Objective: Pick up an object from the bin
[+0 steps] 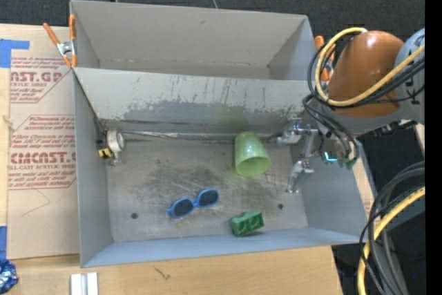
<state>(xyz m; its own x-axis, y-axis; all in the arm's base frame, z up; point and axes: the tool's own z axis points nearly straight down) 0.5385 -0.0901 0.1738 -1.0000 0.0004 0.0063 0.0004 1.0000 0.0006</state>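
Note:
My gripper (294,158) hangs low at the right side of the bin, just above the floor. Its two metal fingers stand apart and nothing is between them, so it is open. A light green plastic cup (250,154) lies on its side immediately left of the fingers, apart from them by a small gap. A small dark green block-like thing (246,223) rests near the front wall, below and left of the gripper.
Blue toy sunglasses (193,203) lie on the floor left of the green block. A small white and yellow round thing (110,144) sits in the far left corner. The arm with its orange cover and cables reaches in over the right rim.

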